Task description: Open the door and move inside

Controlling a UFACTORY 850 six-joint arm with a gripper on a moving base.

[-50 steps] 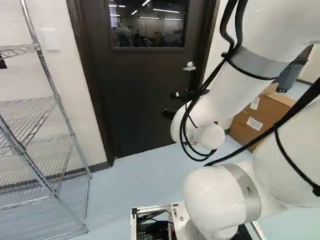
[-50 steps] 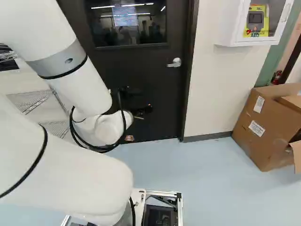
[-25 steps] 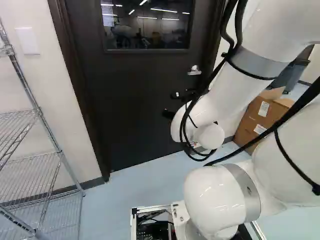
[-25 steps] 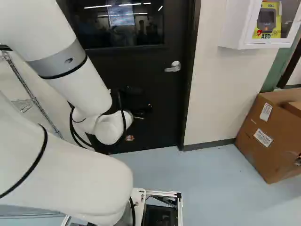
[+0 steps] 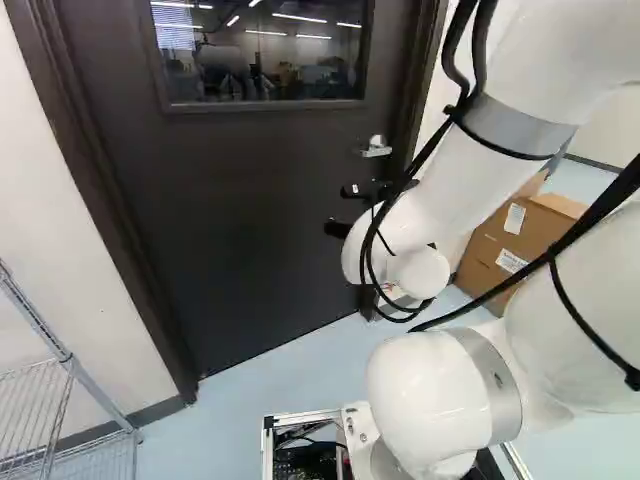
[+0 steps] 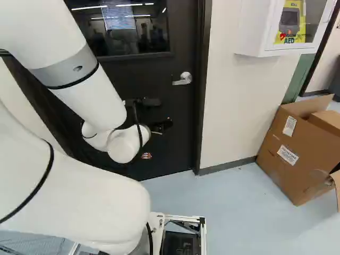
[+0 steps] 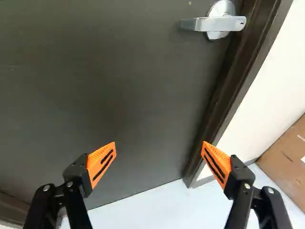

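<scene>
Device (image 6: 290, 24) inside white wall cabinet (image 6: 256, 32)

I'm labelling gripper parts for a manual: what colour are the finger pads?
Orange, with black slots; the wrist view shows them best.

Door (image 5: 250, 200): top cut off, all views
Shelf (image 5: 68, 362): mostly cut off, left base view
Box (image 5: 488, 245): partly behind arm (image 5: 440, 200), same view

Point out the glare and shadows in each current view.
Left base view: bright light streaks in the dark door's rectangular glass window, reflected or seen through, I can't tell; small glints on the glossy white arm. Right base view: similar streaks in that window. Wrist view: faint, soft shadow on the dark door by the silver lever handle.
</scene>
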